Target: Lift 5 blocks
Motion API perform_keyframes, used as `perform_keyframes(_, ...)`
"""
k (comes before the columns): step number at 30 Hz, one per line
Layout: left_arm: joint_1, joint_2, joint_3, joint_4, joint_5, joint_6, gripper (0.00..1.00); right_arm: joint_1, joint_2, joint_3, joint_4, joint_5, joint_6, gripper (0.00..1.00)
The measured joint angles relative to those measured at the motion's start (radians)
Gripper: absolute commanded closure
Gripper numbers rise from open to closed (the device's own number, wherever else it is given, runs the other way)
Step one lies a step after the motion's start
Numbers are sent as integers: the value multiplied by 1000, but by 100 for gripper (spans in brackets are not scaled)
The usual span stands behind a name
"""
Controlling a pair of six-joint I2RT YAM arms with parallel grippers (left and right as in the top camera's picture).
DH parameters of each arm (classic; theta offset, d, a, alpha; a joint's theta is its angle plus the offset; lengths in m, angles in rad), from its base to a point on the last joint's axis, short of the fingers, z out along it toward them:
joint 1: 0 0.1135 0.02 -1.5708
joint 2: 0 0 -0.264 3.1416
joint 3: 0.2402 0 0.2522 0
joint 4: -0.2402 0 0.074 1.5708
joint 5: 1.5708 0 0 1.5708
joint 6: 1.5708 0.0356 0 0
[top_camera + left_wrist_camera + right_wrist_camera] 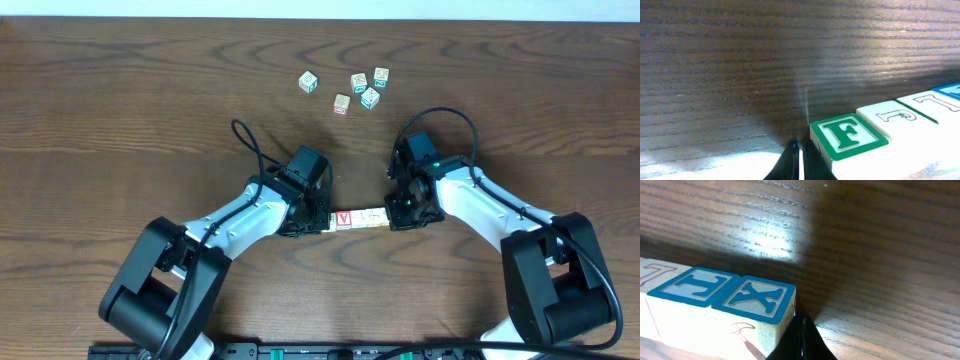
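Both pairs of jaws are pressed together with nothing between them. The left gripper (801,161) sets its closed tips against the end face of the F block (847,136), and the right gripper (802,339) does the same at the outer corner of the X block (759,297). Shut fingers make a narrow, stiff pusher, which looks like the point. Neither hand pinches a cube; the two arms squeeze the line from its ends.

Between them the blocks (362,217) sit in one tight row, face to face, the V block (344,218) showing red toward the left end. Packed like that, pressure from each side can carry through the whole row, so all of them might come up as one bar. The grippers cover the ends from above, so I cannot count the row. I also cannot tell whether it is resting on the table (120,120) or just clear of it.

Farther back, well apart from the arms, lie the loose cubes (358,81) – scattered and untouched.

The risk, I'd judge, is the row buckling in the middle if the squeeze goes slack or off-line – the arms need to rise together
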Motion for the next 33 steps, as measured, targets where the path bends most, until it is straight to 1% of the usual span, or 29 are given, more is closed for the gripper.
perform_keyframes(8,0,0,0,0,0,-14,93,3,1,0,8,-4,42,99)
perform_keyframes(14,7,0,-1,-3,-5,-14,92,40,0,3,-17,37,89,99)
perform_keyframes(17,6,0,-1,0,-4,-14,92,64,0,7,-32,97,108,99)
perform_keyframes(33,2,4,-1,18,7,-13,92,51,0,8,-42,151,130,99)
